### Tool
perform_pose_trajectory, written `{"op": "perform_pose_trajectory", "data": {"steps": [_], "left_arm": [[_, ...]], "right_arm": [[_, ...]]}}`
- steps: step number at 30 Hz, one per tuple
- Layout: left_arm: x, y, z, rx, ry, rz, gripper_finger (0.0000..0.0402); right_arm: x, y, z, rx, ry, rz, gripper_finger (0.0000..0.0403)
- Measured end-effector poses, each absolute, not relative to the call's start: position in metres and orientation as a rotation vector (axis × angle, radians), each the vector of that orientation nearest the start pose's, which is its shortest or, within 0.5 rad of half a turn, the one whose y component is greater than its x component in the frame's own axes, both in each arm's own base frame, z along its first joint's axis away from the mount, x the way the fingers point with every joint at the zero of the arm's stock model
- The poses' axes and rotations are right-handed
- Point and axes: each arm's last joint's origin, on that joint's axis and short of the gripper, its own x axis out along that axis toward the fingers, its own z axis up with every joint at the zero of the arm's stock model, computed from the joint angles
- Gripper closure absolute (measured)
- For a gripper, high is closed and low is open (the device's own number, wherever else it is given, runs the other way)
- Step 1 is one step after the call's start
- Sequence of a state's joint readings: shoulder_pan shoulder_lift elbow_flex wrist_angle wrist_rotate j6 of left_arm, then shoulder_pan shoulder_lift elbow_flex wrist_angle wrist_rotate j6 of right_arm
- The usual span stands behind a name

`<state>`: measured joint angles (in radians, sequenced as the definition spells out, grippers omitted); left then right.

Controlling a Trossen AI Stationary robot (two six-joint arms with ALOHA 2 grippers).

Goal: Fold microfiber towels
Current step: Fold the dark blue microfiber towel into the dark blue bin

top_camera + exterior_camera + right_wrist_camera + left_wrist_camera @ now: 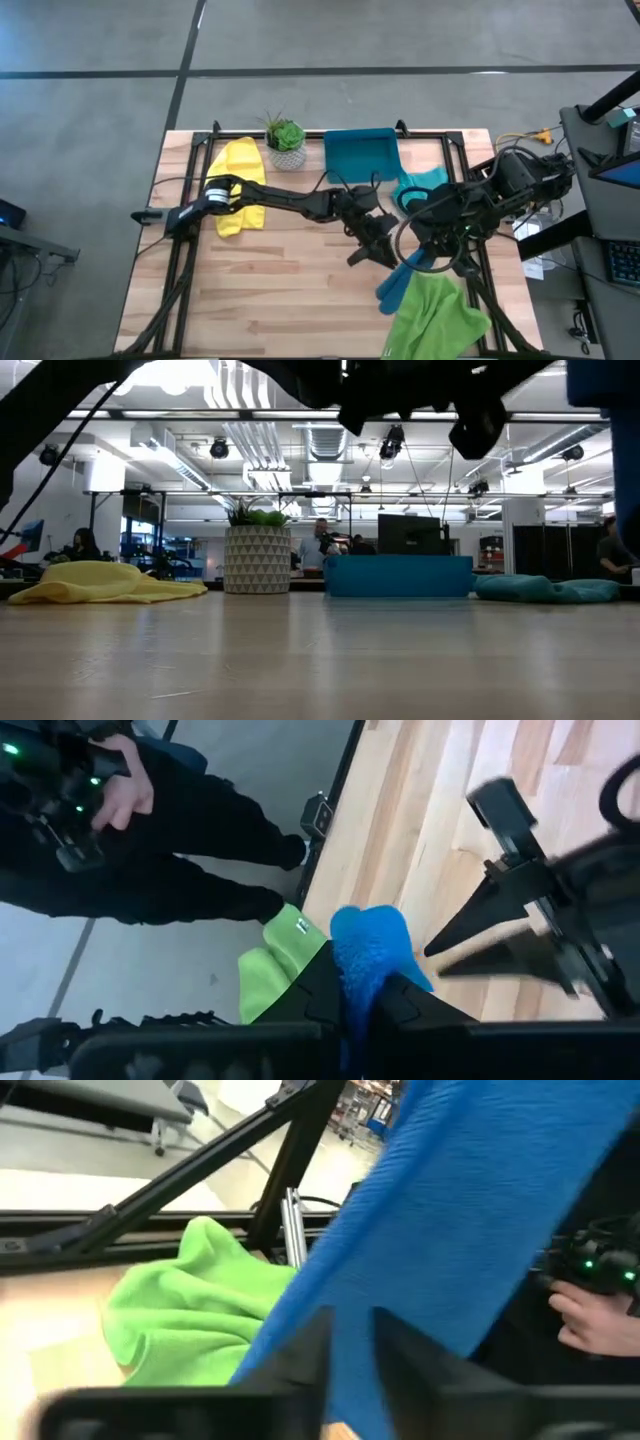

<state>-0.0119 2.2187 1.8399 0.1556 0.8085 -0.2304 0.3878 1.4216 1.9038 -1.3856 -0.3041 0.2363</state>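
Blue microfiber towel (392,288) hangs above the table between my two end effectors, toward 4 o'clock in the overhead view, near the right edge. My right end effector (358,988) has its fingers pinched together on a bunched fold of it; the cloth puffs out above the fingertips. My left end effector (350,1345) sits against the draped blue sheet with the fingers nearly closed, cloth running down behind them; I read that as not yet holding the towel's edge, though the view is partly hidden.

Other towels: light green towel (435,315) crumpled just under the blue one at 5 o'clock, spilling over the table edge. Yellow towel (238,185) heaped at 10 o'clock. Teal towel (422,185) bunched at 2 o'clock, just beside the teal-blue plastic tray (360,150). Potted plant (285,140) at 12 o'clock.

Handling, my judgement: light, limp, no stiffness; it sags wherever unsupported. Napped surface grips fingers well, so slipping is unlikely, but a mid-cloth pinch only makes a bundle. Best holds are two adjacent corners, pulled apart until the edge goes taut, then laid flat on bare wood.

A person (150,850) stands beyond the front table edge, hand on a controller.
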Motion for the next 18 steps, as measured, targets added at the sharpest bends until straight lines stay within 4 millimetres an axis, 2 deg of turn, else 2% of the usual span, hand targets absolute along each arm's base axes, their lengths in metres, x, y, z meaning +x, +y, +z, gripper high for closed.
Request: {"op": "perform_pose_trajectory", "data": {"steps": [3, 8, 13, 18], "left_arm": [[0.503, -0.02, 0.276, -0.303, 0.359, -0.741, 0.0392], [0.482, -0.015, 0.293, -0.15, 0.435, -0.671, 0.0401], [0.483, -0.013, 0.305, -0.1, 0.357, -0.573, 0.0398], [0.485, 0.001, 0.306, 0.015, 0.318, -0.479, 0.0382]], "right_arm": [[0.204, 0.091, 0.457, 0.152, 1.001, 0.487, 0.0394], [0.196, 0.086, 0.459, 0.117, 0.989, 0.429, 0.0394], [0.198, 0.086, 0.464, 0.101, 0.915, 0.433, 0.0394], [0.204, 0.089, 0.464, 0.109, 0.901, 0.451, 0.0394]]}}
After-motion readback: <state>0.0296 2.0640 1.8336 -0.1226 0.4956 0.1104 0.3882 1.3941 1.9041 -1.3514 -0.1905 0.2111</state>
